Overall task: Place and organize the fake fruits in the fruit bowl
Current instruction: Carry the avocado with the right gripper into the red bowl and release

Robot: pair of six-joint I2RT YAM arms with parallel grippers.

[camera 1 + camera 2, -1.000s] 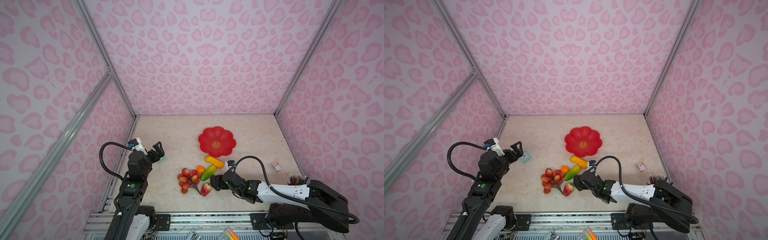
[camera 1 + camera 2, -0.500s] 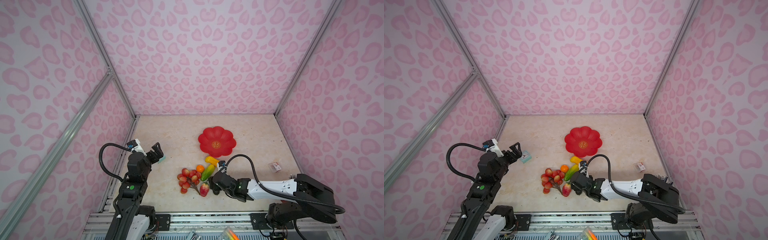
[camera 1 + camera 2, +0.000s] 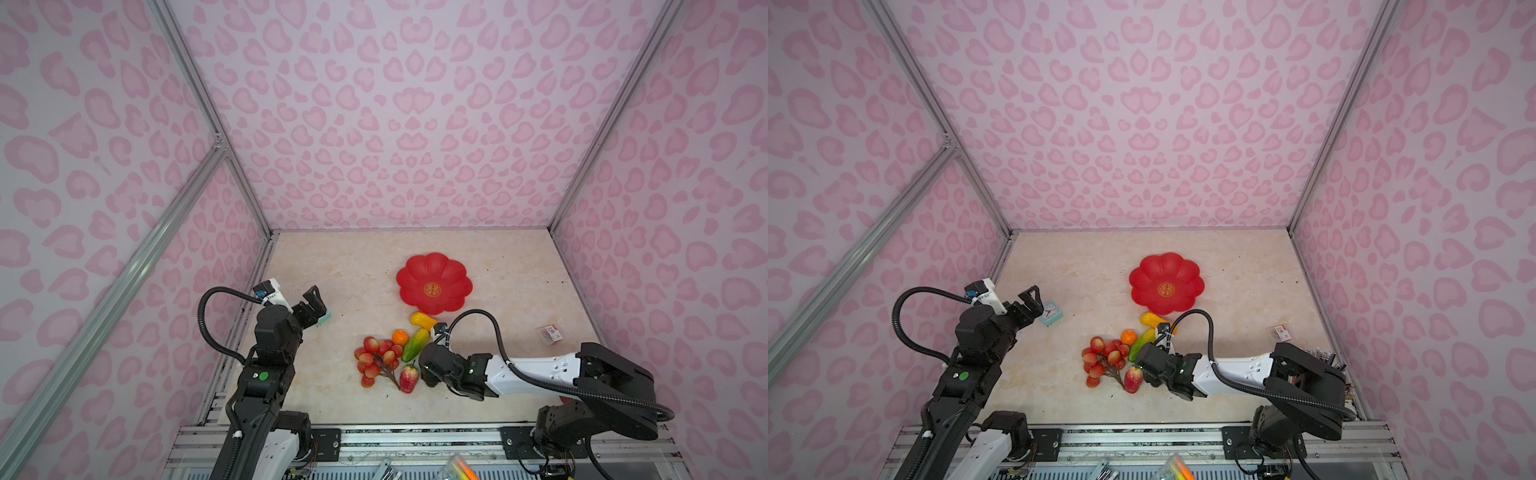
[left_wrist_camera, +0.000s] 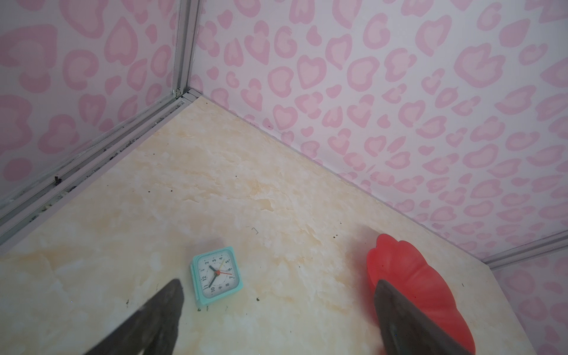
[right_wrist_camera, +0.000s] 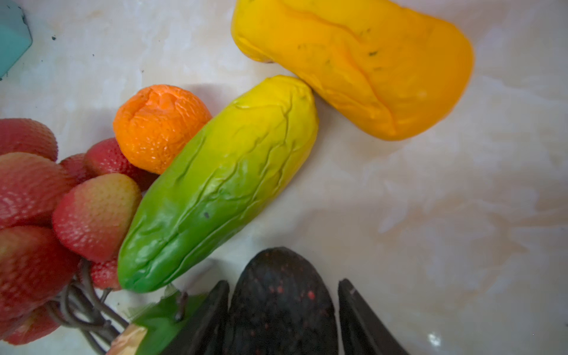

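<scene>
The red flower-shaped fruit bowl [image 3: 407, 274] [image 3: 1142, 276] [image 4: 415, 276] stands empty at mid-table. In front of it lie the yellow-orange oblong [image 3: 422, 320] [image 5: 353, 61], green-yellow oblong [image 3: 414, 345] [image 5: 221, 184], tangerine [image 3: 400, 337] [image 5: 159, 126], grape bunch [image 3: 376, 359] [image 5: 30, 199] and strawberry-like fruit [image 3: 409, 378]. My right gripper [image 3: 426, 372] [image 3: 1144, 368] [image 5: 282, 281] is low on the table, straddling the dark avocado [image 5: 279, 307]. One finger touches it; a thin strip of table shows beside the other. My left gripper [image 3: 316, 297] [image 4: 278, 281] hangs open and empty.
A teal square clock [image 3: 1052, 312] [image 4: 216, 276] lies just ahead of the left gripper. A small red-and-white packet [image 3: 550, 333] sits near the right wall. Pink patterned walls enclose the table on three sides. Pens [image 3: 1325, 357] stand by the right arm's base.
My right gripper slid left along the table to the fruit cluster and its jaws narrowed around the avocado. The left arm has barely moved.
</scene>
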